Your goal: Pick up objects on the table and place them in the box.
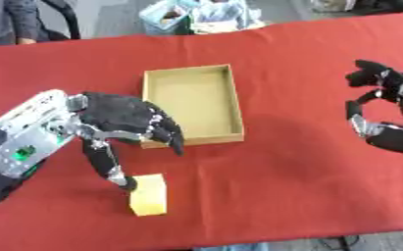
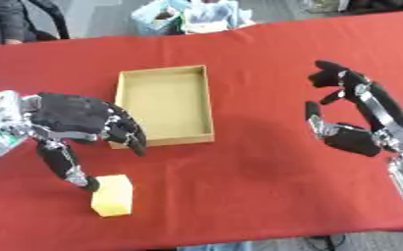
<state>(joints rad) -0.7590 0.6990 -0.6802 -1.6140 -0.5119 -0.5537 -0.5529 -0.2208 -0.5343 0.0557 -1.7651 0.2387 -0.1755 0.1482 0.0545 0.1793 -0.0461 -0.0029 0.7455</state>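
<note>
Yellow foam block (image 1: 149,195) lies on the red tablecloth (image 1: 290,162) at 6 o'clock from the open cardboard box (image 1: 191,105), long axis toward it. Left hand (image 1: 123,120), spread, holding nothing, thumb tip touching the block; right hand (image 2: 350,115), relaxed, sits far off at 3 o'clock.

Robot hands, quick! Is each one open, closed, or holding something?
Left robot hand: open, holding nothing; its thumb tip sits by the yellow block.
Right robot hand: open, holding nothing, out to the right of the box.

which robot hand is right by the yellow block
The left robot hand: its thumb tip reaches down to the yellow block. The right robot hand hangs open far across the red cloth.
</note>
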